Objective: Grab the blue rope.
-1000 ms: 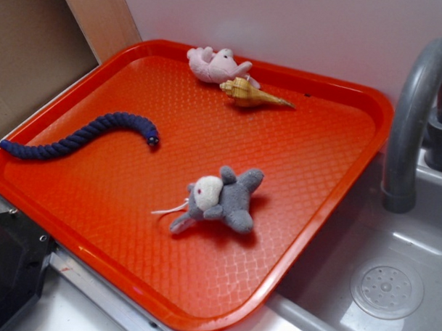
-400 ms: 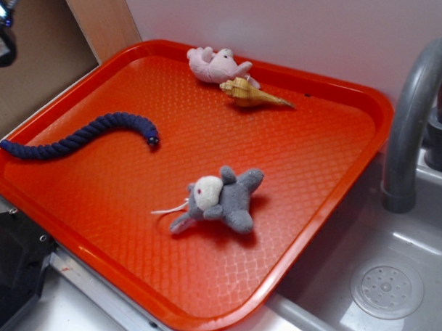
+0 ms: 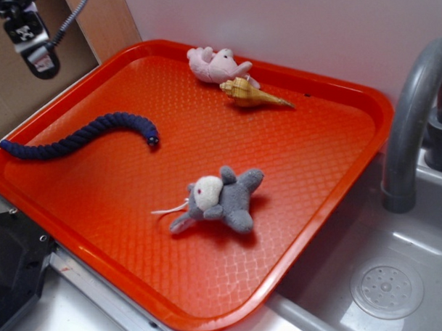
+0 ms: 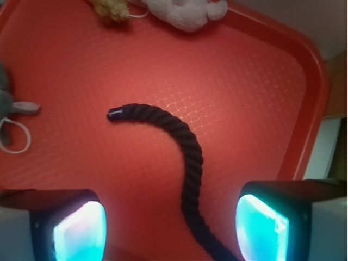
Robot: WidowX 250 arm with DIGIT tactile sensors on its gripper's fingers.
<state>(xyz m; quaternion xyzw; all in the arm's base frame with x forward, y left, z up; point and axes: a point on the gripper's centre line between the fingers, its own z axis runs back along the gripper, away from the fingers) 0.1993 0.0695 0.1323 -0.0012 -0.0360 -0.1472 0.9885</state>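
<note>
Over by the sink, an orange tray [image 3: 335, 96] holds the blue rope [image 3: 82, 135] curled at its left side, the gripper [image 4: 171, 228] hovering above, jaws spread wide and empty, lined up to straddle it.

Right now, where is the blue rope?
In the exterior view the blue rope lies along the orange tray's left side, up-left of the grey plush toy.

A plain white wall [image 3: 310, 24] backs a grey sink [image 3: 369, 262] with a grey faucet [image 3: 412, 115].
</note>
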